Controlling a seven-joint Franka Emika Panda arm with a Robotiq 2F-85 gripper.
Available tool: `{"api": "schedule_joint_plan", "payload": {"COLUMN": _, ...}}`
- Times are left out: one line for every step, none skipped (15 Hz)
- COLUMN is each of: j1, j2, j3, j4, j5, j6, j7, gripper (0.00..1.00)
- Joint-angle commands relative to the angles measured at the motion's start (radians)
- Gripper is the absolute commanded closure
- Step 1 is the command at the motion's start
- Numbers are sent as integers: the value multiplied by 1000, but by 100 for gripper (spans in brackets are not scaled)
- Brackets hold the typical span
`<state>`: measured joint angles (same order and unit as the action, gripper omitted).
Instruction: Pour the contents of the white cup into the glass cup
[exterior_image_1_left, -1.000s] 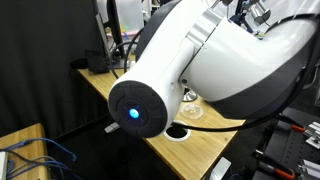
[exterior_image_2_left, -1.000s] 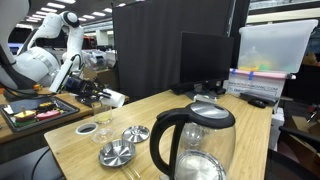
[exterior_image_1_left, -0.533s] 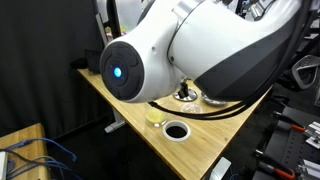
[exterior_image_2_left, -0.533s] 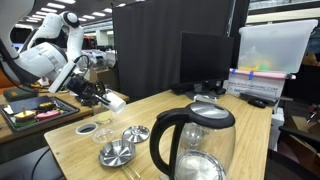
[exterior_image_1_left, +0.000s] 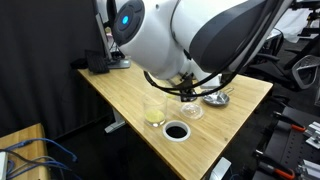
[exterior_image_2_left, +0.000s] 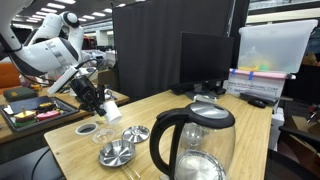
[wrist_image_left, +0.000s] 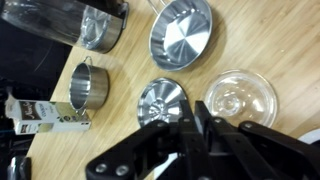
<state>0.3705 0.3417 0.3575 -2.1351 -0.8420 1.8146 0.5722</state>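
Note:
In an exterior view my gripper hangs just above the table with a small white cup at its fingertips, tilted. The glass cup stands right below it; another exterior view shows it with something yellowish at its bottom. In the wrist view the fingers are pressed close together. They hide both the white cup and the glass cup there.
A flat clear dish, a silver lid, a silver bowl and a small metal cup lie around the glass. A black-handled glass pitcher stands at the front. A round black hole is in the wooden table.
The arm has swung aside in one exterior view, uncovering the glass cup and the dish. The gripper with the white cup has dropped a little towards the glass.

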Motion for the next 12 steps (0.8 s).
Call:
{"api": "schedule_joint_plan", "payload": {"j1": -30, "j2": -76, "j3": -32, "j4": -97, "j5": 104, "j6": 179, "j7": 53, "gripper": 98}}
{"api": "schedule_joint_plan", "payload": {"j1": -35, "j2": -90, "j3": -43, "j4": -120, "j5": 129, "j6": 230, "j7": 68, "gripper": 98}}
{"api": "schedule_joint_plan", "payload": {"j1": -36, "j2": -102, "j3": -54, "j4": -140, "j5": 145, "j6": 272, "j7": 80, "gripper": 98}}
{"api": "schedule_joint_plan", "payload": {"j1": -36, "j2": -116, "j3": -63, "j4": -157, "j5": 154, "j6": 308, "j7": 91, "gripper": 98}}
{"api": "schedule_joint_plan", "payload": {"j1": -35, "j2": -129, "j3": -71, "j4": -169, "j5": 162, "j6": 343, "j7": 106, "gripper": 98}}
{"api": "schedule_joint_plan", "payload": {"j1": -35, "j2": -142, "j3": -77, "j4": -182, "j5": 173, "j6": 379, "j7": 117, "gripper": 98}}
{"api": "schedule_joint_plan", "payload": {"j1": -35, "j2": -155, "j3": -80, "j4": -192, "j5": 191, "j6": 420, "j7": 128, "gripper": 98}}
{"api": "schedule_joint_plan", "payload": {"j1": -35, "j2": -163, "j3": -83, "j4": -201, "j5": 210, "j6": 456, "j7": 135, "gripper": 98}}
{"api": "schedule_joint_plan", "payload": {"j1": -32, "j2": -172, "j3": -88, "j4": -207, "j5": 216, "j6": 486, "j7": 150, "gripper": 98}}
{"api": "schedule_joint_plan", "payload": {"j1": -30, "j2": -178, "j3": -92, "j4": -212, "j5": 222, "j6": 509, "j7": 158, "gripper": 98}}
{"api": "schedule_joint_plan", "payload": {"j1": -30, "j2": -184, "j3": -97, "j4": -217, "j5": 223, "j6": 534, "j7": 173, "gripper": 98}}
{"api": "schedule_joint_plan", "payload": {"j1": -31, "j2": -189, "j3": -102, "j4": -225, "j5": 223, "j6": 555, "j7": 187, "gripper": 98}}
